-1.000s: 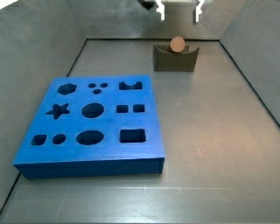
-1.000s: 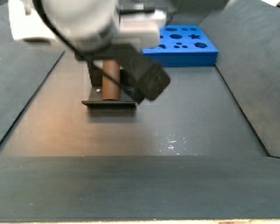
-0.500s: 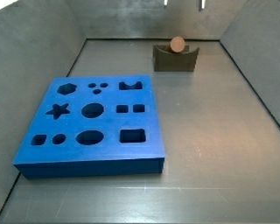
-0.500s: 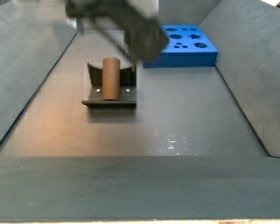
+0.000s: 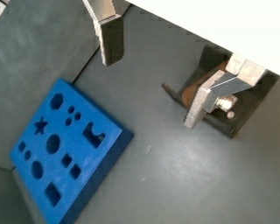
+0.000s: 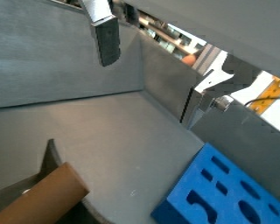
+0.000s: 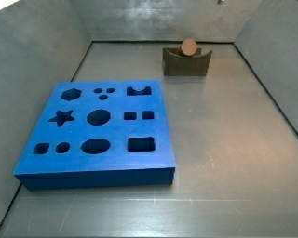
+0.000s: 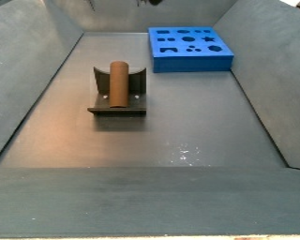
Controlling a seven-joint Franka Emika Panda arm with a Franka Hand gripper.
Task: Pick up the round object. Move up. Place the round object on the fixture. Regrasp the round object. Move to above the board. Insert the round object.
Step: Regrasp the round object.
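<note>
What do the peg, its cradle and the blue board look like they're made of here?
The round object looks like matte wood or brown plastic: smooth, no shine. The fixture seems dull dark plastic or painted metal. The board looks like matte blue plastic or foam, thick with clean-cut holes. The gripper, open and empty high above the floor, shows bare silver metal fingers.

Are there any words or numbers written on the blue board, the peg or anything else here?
None: no words, numbers or labels can be read anywhere.
The board shows only shaped holes.
The round object on the fixture is plain.
The gripper, open and empty high above the floor, has bare fingers.
</note>
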